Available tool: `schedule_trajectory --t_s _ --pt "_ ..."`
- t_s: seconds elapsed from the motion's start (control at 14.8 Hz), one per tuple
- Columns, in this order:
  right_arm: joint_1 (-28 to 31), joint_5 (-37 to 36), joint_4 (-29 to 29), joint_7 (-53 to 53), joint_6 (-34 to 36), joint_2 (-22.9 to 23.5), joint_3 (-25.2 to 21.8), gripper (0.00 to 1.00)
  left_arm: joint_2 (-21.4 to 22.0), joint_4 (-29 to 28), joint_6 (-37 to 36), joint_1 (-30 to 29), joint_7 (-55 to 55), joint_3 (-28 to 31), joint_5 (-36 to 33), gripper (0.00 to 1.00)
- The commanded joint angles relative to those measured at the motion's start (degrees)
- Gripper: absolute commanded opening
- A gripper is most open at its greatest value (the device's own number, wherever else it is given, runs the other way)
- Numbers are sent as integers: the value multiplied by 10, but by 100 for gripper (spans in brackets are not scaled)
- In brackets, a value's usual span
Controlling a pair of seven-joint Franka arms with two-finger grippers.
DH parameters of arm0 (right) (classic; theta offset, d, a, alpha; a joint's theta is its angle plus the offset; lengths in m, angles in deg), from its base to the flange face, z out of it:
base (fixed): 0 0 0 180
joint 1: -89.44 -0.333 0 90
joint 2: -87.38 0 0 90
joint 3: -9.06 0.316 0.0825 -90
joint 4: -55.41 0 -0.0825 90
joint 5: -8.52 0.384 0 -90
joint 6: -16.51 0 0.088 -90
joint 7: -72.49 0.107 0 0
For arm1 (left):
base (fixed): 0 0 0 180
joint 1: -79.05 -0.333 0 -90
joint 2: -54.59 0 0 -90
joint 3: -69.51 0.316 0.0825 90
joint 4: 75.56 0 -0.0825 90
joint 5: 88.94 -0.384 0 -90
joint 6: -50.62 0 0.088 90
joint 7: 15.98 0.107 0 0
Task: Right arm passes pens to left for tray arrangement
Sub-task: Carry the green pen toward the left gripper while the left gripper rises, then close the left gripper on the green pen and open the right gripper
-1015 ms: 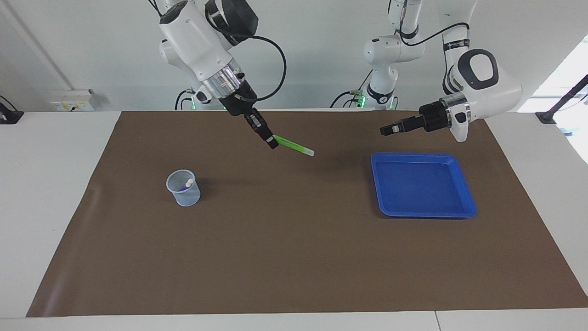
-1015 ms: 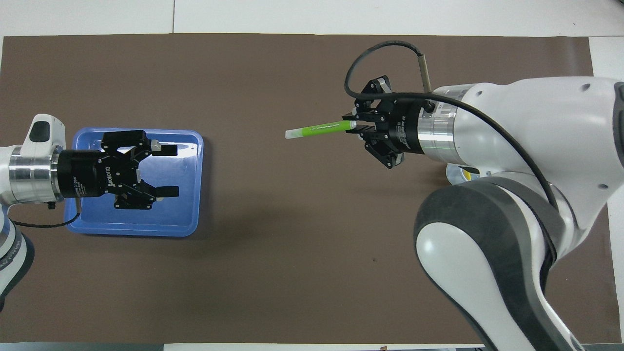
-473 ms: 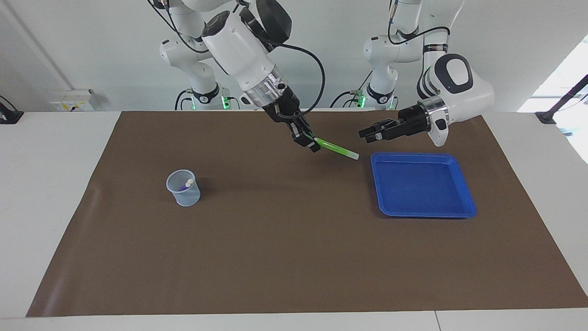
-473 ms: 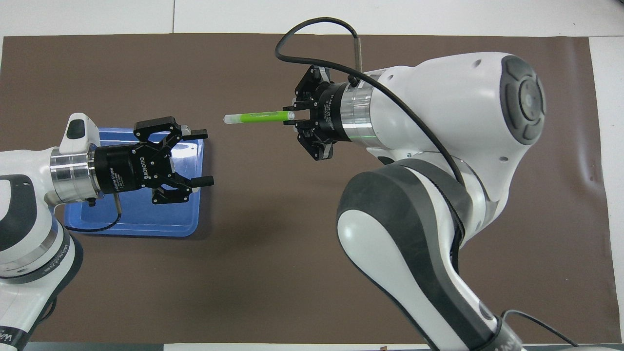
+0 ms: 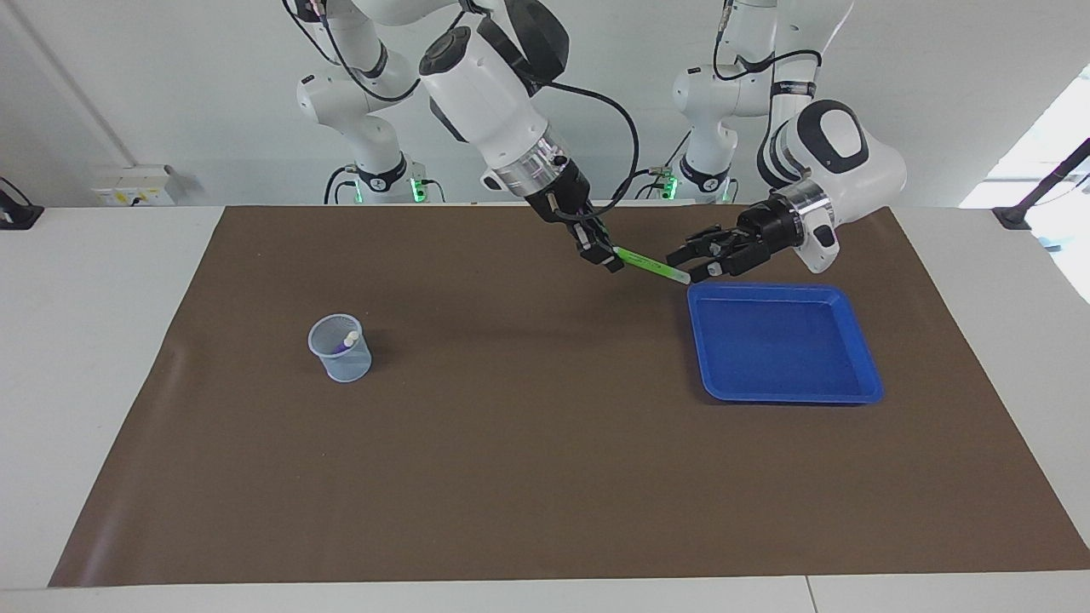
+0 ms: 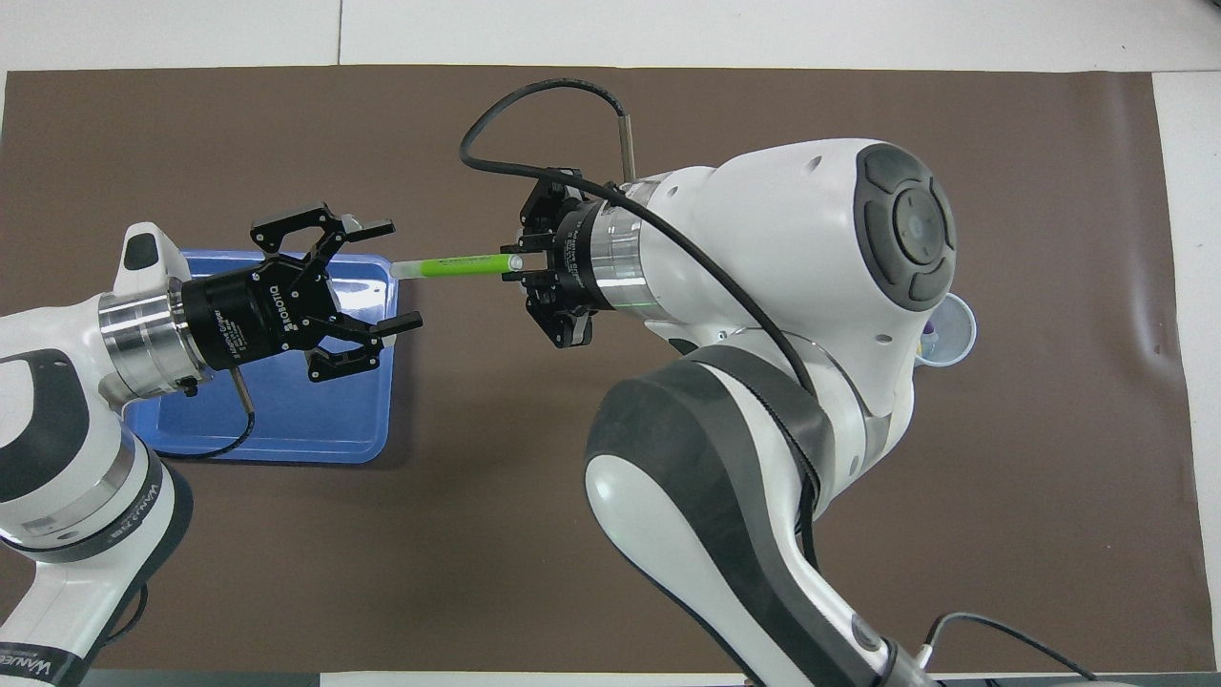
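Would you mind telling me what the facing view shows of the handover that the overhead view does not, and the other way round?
Only the facing view shows the whole cup with a purple pen standing in it, the full blue tray, and the bases of the two arms at the wall.

Only the overhead view shows the green pen's whitish tip lying between the left gripper's spread fingers.

Both show the right gripper shut on the green pen, held out over the mat toward the open left gripper at the tray's edge.
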Motion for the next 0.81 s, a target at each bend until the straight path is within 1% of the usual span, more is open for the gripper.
schedule_trajectory --t_s 0.0,0.14,0.2,0.27,0.34,0.54,0.74 --pt "-11 7 -5 9 1 6 -2 0 19 -19 19 11 -7 3 14 87" --pt "-11 5 -4 10 -11 6 -2 0 19 -21 22 13 -7 3 14 80" --pt "-11 5 1 13 -20 6 -2 0 19 -22 22 16 -7 3 14 73" --pt "-11 5 3 13 -22 5 -2 0 20 -23 19 16 -8 3 14 64" --pt "-14 5 4 12 -21 5 -2 0 20 -23 17 15 -9 3 14 57" --pt "-17 4 5 12 -22 5 -2 0 20 -23 13 14 -10 4 14 47" --pt "-17 4 5 12 -22 5 -2 0 21 -23 -4 8 -10 7 14 45"
